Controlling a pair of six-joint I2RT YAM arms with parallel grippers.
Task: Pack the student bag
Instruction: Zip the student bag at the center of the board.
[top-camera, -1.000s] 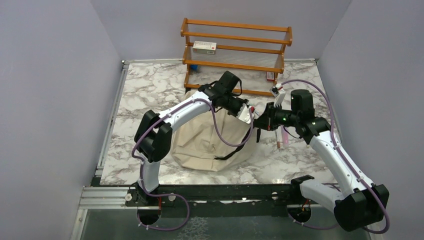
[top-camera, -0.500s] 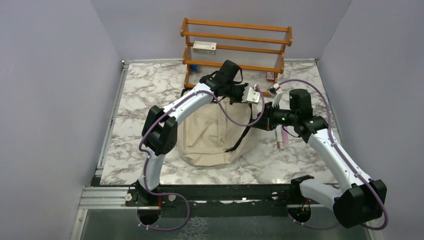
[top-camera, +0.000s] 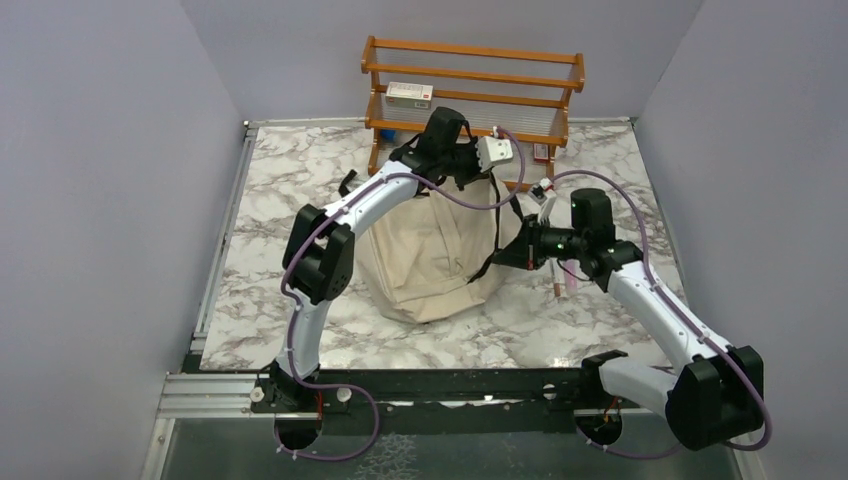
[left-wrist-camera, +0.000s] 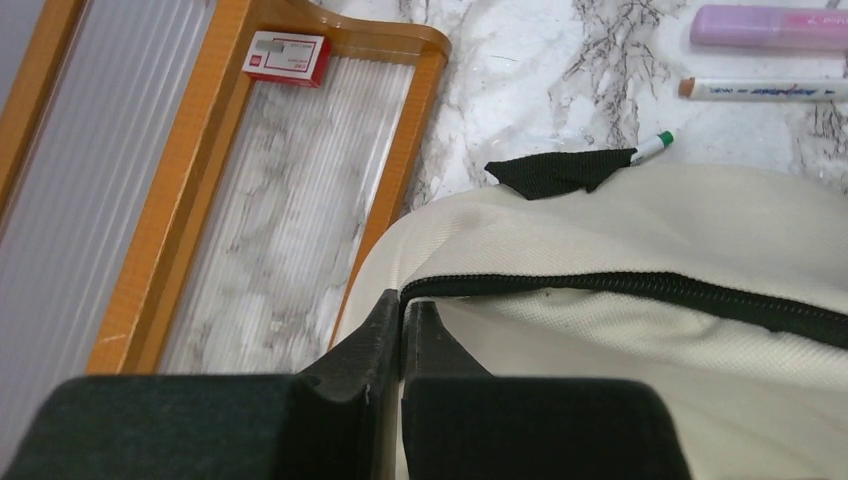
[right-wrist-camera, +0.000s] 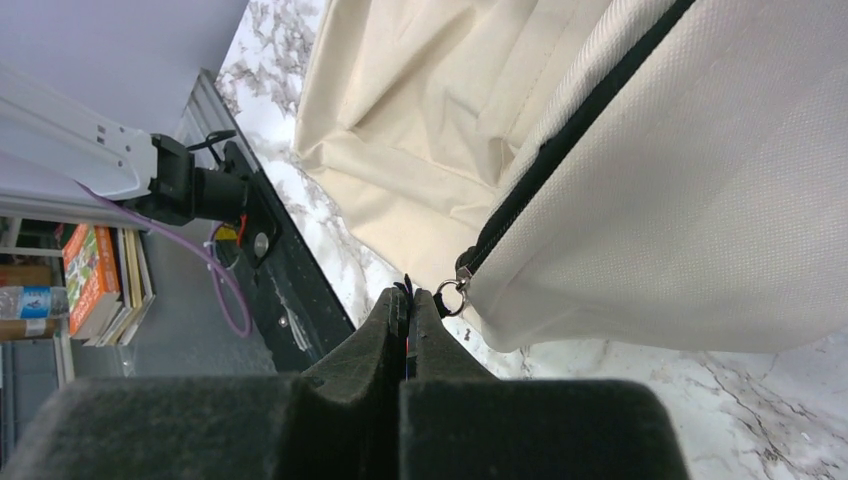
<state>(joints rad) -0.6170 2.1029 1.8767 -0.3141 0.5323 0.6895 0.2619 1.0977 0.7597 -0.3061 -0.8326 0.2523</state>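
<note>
1. The student bag (top-camera: 430, 265) stands in the middle of the desk (top-camera: 290, 190), just in front of the wooden rack (top-camera: 470, 95), with its top lifted toward the rack.
2. The left gripper (left-wrist-camera: 402, 312) is clenched on the cloth at the end of the zipper (left-wrist-camera: 620, 285). It probably does this to hold the top up and taut so the slider has something to pull against.
3. The right gripper (right-wrist-camera: 408, 300) is clenched on the zipper pull (right-wrist-camera: 450, 296), whose small metal ring sits just beside the fingertips on the bag's right side. My judgement is that one arm anchors while the other works the zip.
4. The bag is soft cream canvas with a fine weave. It creases and sags below, and the black zipper runs as a dark line across the stretched panel. A black strap tab (left-wrist-camera: 560, 172) pokes out past its far edge.
5. A pink highlighter (left-wrist-camera: 770, 25) and a white pen (left-wrist-camera: 765, 90) lie on the desk beyond the bag, not yet packed. A small red-and-white box (left-wrist-camera: 287, 57) rests on the rack's ribbed shelf.
</note>
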